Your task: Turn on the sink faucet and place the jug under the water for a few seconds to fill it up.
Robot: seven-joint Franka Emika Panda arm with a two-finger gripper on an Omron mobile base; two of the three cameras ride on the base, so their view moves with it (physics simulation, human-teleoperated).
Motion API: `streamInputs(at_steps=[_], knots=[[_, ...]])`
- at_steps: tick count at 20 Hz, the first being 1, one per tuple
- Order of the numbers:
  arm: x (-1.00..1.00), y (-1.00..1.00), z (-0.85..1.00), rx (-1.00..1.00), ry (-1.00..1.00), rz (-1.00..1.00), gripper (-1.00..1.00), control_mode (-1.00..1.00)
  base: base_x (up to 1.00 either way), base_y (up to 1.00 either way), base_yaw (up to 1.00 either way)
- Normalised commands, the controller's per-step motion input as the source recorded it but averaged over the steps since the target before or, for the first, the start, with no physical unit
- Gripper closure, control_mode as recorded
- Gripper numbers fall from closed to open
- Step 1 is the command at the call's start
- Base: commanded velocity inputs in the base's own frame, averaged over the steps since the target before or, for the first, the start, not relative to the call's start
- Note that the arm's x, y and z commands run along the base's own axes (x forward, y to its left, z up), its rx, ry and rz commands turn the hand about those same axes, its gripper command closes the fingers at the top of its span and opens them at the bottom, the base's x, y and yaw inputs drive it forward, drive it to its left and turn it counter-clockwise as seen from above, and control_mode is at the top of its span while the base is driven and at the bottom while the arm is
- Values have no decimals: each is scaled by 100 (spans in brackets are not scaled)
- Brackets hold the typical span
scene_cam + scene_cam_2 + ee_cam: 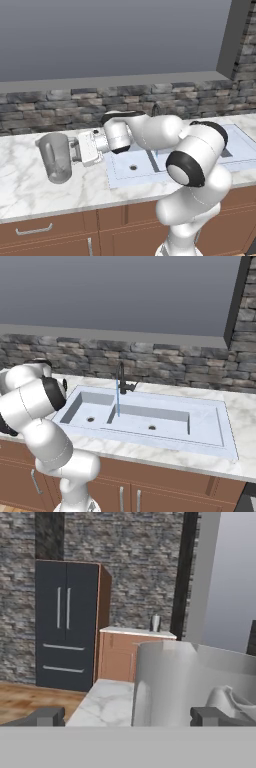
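Since the gripper (75, 150) has its fingers spread wide beside the jug (55, 157) at the left of the frame, nothing is held. The jug looks hard, smooth, slippery; grab its handle side. Farther off, the sink faucet (121, 379) runs.

Translucent glassy jug (55, 157), marble counter (25, 185)

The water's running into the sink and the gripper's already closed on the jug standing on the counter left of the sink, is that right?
Not quite: the gripper is open, its fingers not around the jug, as the hand view shows. The rest holds: water runs from the faucet into the sink.
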Motion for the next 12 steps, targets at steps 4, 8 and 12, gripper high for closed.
streamInputs(at_steps=[4,8,12], knots=[[-9,4,-2,0,0,0,-100,-100,0,0,0],[-9,18,-7,0,0,0,-100,-100,0,0,0],[-4,15,-6,0,0,0,-100,-100,0,0,0]])
